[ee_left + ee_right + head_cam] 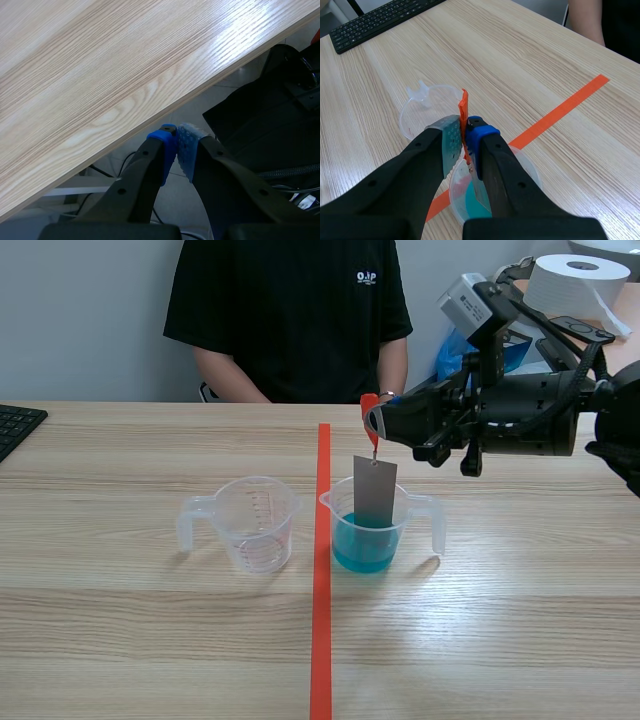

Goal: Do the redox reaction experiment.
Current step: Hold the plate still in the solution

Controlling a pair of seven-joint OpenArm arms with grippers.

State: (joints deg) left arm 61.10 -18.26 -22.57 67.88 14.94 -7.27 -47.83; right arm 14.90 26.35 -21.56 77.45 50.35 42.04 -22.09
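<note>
One plate (375,490) hangs vertical below clip (370,406), possibly dipped.

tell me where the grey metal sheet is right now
In the scene view, the grey metal sheet hangs from an orange tab held in the right gripper, its lower end inside the cup of blue liquid just right of the orange tape line.

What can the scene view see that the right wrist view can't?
Only the scene view shows the paper roll and the whole grey plate hanging. Only the right wrist view shows the dotted pads pinching the orange tab. Both show the empty cup, the blue cup, the tape and the keyboard.
</note>
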